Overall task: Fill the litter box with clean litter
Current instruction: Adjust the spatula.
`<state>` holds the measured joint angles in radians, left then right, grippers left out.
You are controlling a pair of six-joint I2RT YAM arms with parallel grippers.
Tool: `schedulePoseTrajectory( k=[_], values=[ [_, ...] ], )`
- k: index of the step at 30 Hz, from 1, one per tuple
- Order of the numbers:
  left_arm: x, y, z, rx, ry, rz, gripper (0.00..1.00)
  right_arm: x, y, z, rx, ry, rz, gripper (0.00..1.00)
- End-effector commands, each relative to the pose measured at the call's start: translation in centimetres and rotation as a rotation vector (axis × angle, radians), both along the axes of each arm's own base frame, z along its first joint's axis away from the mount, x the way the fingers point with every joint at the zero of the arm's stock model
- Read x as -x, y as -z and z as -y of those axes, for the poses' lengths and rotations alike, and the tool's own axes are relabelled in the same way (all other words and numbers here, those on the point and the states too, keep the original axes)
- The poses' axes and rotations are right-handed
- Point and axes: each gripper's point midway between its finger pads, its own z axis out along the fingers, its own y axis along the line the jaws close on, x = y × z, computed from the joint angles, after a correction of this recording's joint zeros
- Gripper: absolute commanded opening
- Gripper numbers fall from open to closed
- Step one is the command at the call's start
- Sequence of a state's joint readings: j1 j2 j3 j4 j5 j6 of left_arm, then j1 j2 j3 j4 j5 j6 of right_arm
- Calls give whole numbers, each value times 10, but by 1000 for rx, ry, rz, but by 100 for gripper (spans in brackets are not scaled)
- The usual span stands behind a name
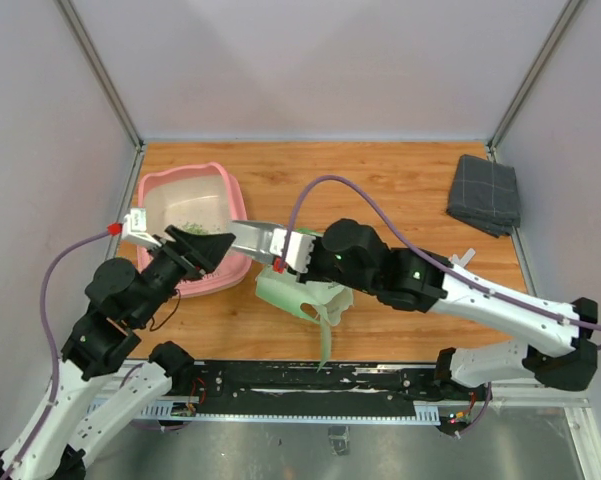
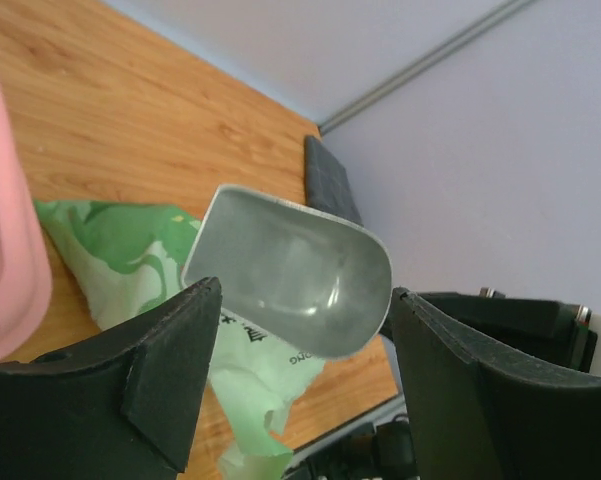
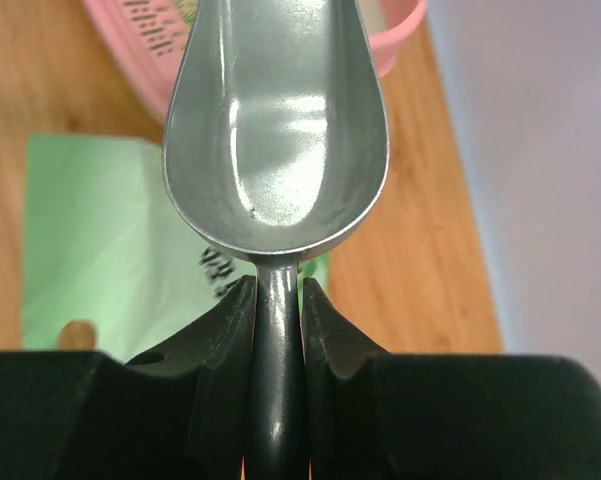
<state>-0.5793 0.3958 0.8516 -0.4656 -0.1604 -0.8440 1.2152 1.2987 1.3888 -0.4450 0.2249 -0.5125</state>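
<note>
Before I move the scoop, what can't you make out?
- Litter depth: top view, the left gripper covers the litter box's near side; the clean litter shows as specks.
- Bag mouth and contents: top view, the right gripper, holding the scoop, overlaps it; wrist views cut it off.
- Bag print: right wrist view, blurred.

Metal, plastic, wood and cloth.
Smooth, shiny grey metal for the scoop [image 3: 275,130]; glossy pink plastic for the litter box [image 1: 238,205]; thin, crinkled, printed green film for the bag [image 2: 120,245]; smooth warm wood grain across the table [image 1: 380,180]; matt dark-grey cloth [image 1: 485,195] with a faint check.
</note>
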Motion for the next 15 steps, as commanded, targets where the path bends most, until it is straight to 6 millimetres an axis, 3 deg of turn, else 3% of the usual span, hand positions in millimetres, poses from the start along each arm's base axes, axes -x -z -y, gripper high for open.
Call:
schedulePoseTrajectory(
  k=[1, 5, 8, 12, 15],
  values=[
    [-4, -5, 40, 30, 173, -4, 73, 36, 15, 27, -159, 33, -239, 1],
    [-7, 13, 63, 37, 270, -57, 64, 42, 23, 54, -222, 87, -257, 1],
    [-10, 21, 68, 65, 280, -66, 65, 47, 24, 69, -271, 106, -264, 1],
    [-10, 29, 74, 92, 307, -86, 68, 57, 17, 75, -346, 72, -283, 1],
    [-1, 24, 90, 190, 413, -78, 63, 61, 16, 75, -369, 61, -302, 1]
  ],
)
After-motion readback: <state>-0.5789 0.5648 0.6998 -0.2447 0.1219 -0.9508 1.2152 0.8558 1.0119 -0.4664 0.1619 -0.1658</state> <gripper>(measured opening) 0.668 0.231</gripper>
